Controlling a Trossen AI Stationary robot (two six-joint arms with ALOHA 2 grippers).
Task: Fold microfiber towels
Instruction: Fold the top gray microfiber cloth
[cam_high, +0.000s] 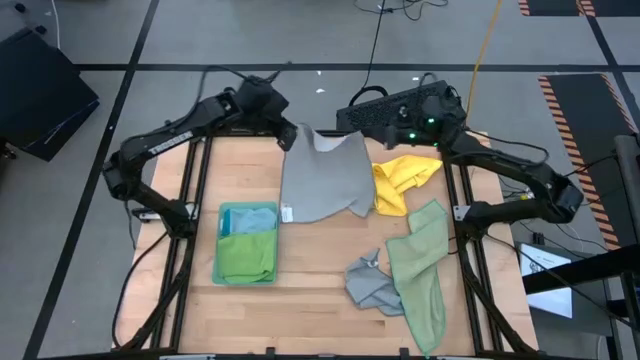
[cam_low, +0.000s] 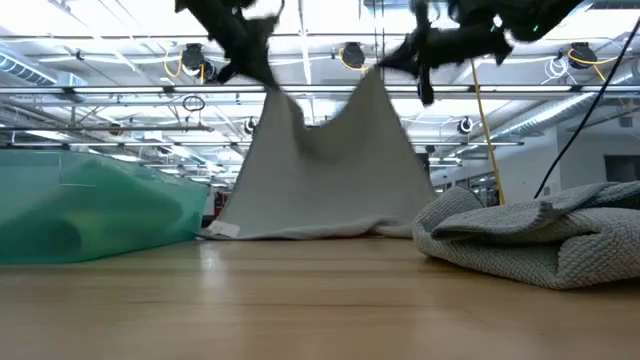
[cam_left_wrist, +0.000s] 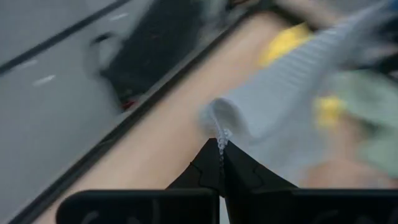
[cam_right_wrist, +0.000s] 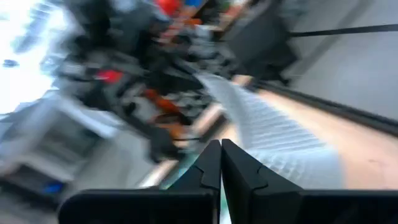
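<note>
Grey towel: hung by its two far corners, lower edge trailing on the desk at centre. Left tool pinched shut on one corner, right tool shut on the other. Yellow towel lies just right. Sage towel and crumpled grey towel near right. Teal bin with green and blue towels, near left.

Grey towel lifted by two upper corners, sagging between, lower edge on table. Yellow towel crumpled beside it. Sage towel laid long beside bunched grey one. Blue and green folded, stacked at left
</note>
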